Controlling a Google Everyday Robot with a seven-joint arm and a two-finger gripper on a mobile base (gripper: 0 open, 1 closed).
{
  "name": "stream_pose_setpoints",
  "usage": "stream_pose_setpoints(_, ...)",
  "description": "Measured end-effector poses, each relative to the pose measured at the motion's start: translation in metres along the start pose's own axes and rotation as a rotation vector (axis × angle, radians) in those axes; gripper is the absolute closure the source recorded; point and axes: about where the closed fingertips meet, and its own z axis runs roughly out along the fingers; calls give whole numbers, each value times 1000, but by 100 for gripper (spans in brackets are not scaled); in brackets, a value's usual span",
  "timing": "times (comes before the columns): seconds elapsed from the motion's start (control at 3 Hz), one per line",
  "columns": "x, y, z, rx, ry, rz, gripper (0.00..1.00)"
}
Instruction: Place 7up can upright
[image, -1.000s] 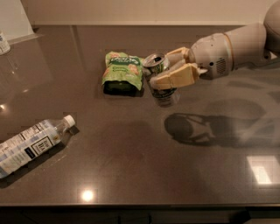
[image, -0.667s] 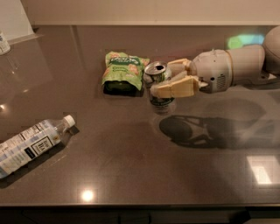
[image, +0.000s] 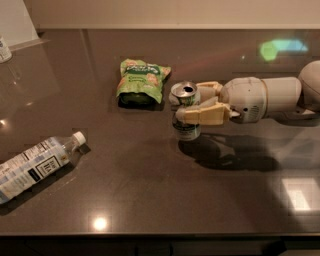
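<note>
The 7up can (image: 186, 112) is held upright just above the dark table (image: 150, 190), just right of centre, its silver pull-tab top facing up. My gripper (image: 192, 105) reaches in from the right. Its two cream fingers (image: 205, 114) sit on either side of the can's upper half, shut on it. The white arm stretches off to the right edge.
A green snack bag (image: 141, 80) lies flat just left of the can. A clear plastic water bottle (image: 35, 162) lies on its side at the front left. A white object (image: 4, 49) stands at the far left edge. The table's front edge runs along the bottom.
The gripper with the can has come lower. The can is now upright just above the table, still between the fingers.
</note>
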Motion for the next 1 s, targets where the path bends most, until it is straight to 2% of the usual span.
stream_pose_setpoints(0.67, 11, 0, -1, 4, -57, -17, 100)
stream_pose_setpoints(1.0, 17, -1, 0, 6, -65, -22, 83)
